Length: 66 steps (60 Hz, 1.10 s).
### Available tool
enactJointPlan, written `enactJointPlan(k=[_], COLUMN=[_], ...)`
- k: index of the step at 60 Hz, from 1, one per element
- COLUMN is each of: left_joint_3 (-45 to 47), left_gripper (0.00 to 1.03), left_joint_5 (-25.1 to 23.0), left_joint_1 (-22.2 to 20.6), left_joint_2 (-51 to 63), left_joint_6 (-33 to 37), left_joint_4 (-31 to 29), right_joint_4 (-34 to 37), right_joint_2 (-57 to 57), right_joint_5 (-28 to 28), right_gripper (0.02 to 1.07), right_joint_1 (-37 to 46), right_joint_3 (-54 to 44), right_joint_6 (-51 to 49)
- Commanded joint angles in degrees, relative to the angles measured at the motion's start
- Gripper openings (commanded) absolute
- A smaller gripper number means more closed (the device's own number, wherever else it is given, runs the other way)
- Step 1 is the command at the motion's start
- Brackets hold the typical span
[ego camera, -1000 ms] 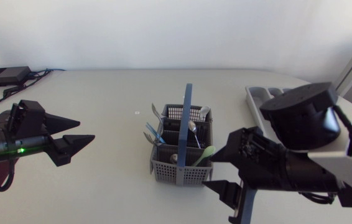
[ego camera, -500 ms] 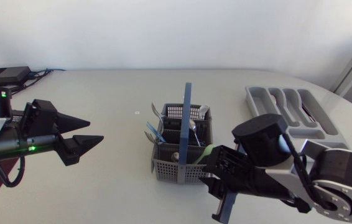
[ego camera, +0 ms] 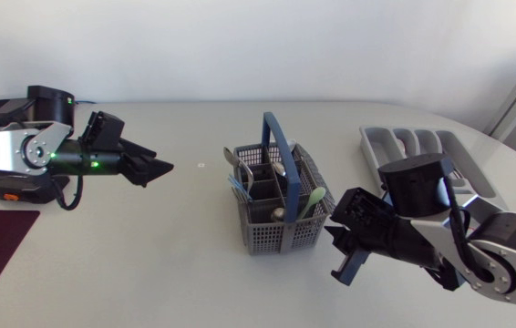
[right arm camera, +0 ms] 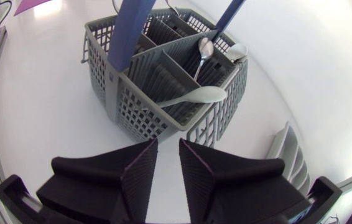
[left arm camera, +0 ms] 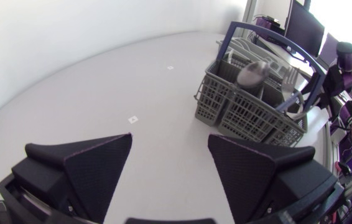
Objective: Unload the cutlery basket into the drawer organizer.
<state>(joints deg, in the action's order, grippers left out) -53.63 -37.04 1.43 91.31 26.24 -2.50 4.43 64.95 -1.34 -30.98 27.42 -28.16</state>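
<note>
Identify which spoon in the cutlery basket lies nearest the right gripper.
The pale green spoon, leaning over the basket rim; the silver spoons stand farther back.

No text, label, brand, number or sign can be read anywhere. A small pale mark (ego camera: pixel 201 165) is seen on the table (ego camera: pixel 149 246), left of the cutlery basket (ego camera: pixel 276 234), but it is too small to be made out.

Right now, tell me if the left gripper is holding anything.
No, the left gripper is wide open with only table showing in its gap; the basket sits ahead, untouched.
</note>
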Motion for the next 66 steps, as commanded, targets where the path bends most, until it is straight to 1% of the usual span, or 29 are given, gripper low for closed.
enactJointPlan(k=[1, 7, 11, 19, 22, 26, 33, 39, 45, 48, 49, 50, 51, 52, 54, 56, 62, 66], left_joint_3=[-4.9, -7.8, -10.3, -14.1, -17.0, -19.2, -23.5, -27.0, -28.6, -29.3, -29.8, -30.0, -30.4, -30.7, -30.9, -31.0, -30.0, -29.3], left_gripper=[0.86, 0.86, 0.86, 0.86, 0.86, 0.86, 0.86, 0.86, 0.86, 0.86, 0.86, 0.86, 0.86, 0.86, 0.86, 0.86, 0.86, 0.86], left_joint_5=[-0.2, -0.2, 0.1, 0.6, 0.6, 0.6, 0.9, 0.9, 0.9, 0.9, 0.9, 0.9, 0.9, 0.9, 0.9, 0.9, 0.9, 0.9], left_joint_1=[-1.3, -2.8, -4.3, -5.6, -6.3, -6.5, -7.0, -7.0, -7.6, -7.8, -7.9, -8.0, -8.0, -8.0, -7.8, -7.7, -7.1, -6.6], left_joint_2=[5.3, 8.8, 11.5, 15.3, 18.4, 21.2, 26.1, 28.8, 29.5, 29.7, 29.8, 29.9, 30.2, 30.2, 30.4, 30.5, 30.4, 30.2], left_joint_6=[-2.2, -2.8, -3.2, -4.7, -5.2, -5.6, -6.5, -7.5, -7.8, -8.0, -8.0, -8.1, -8.3, -8.4, -8.6, -8.7, -8.3, -8.1], left_joint_4=[0.9, 2.5, 2.9, 4.6, 4.9, 4.9, 4.9, 4.9, 4.9, 4.9, 4.9, 4.9, 4.9, 4.9, 4.9, 4.9, 5.0, 5.1], right_joint_4=[-0.4, -0.4, -1.9, -4.2, -4.8, -5.7, -6.4, -6.7, -5.8, -3.7, -2.7, -2.1, -0.6, 0.2, 1.6, 3.0, 6.1, 7.2], right_joint_2=[-0.1, -0.1, 0.6, 3.6, 4.7, 5.7, 7.4, 7.3, 4.8, 2.7, 2.1, 1.8, 1.6, 1.5, 1.5, 1.5, 2.2, 4.4], right_joint_5=[0.6, 1.8, 2.9, 2.4, 1.7, 0.6, 0.3, 0.3, 0.6, 0.6, 0.6, 0.6, 0.7, 0.7, 0.8, 0.8, 1.1, -0.1], right_gripper=[0.32, 0.33, 0.33, 0.33, 0.33, 0.33, 0.33, 0.33, 0.35, 0.45, 0.51, 0.54, 0.63, 0.69, 0.77, 0.8, 0.8, 0.8], right_joint_1=[0.2, -0.4, -1.0, -1.4, -0.5, 0.8, 3.3, 3.7, 2.9, 1.0, 0.0, -0.3, -1.3, -1.8, -2.7, -3.2, -5.4, -5.9], right_joint_3=[-0.3, -1.0, -1.1, 0.4, 1.8, 2.7, 4.1, 4.3, 4.8, 6.0, 6.9, 7.2, 8.4, 9.1, 10.5, 12.0, 16.0, 18.4], right_joint_6=[-0.9, -0.5, 0.2, 1.5, 1.7, 2.1, 2.8, 3.6, 5.0, 6.5, 7.2, 7.6, 8.6, 9.1, 10.1, 11.5, 14.5, 15.9])
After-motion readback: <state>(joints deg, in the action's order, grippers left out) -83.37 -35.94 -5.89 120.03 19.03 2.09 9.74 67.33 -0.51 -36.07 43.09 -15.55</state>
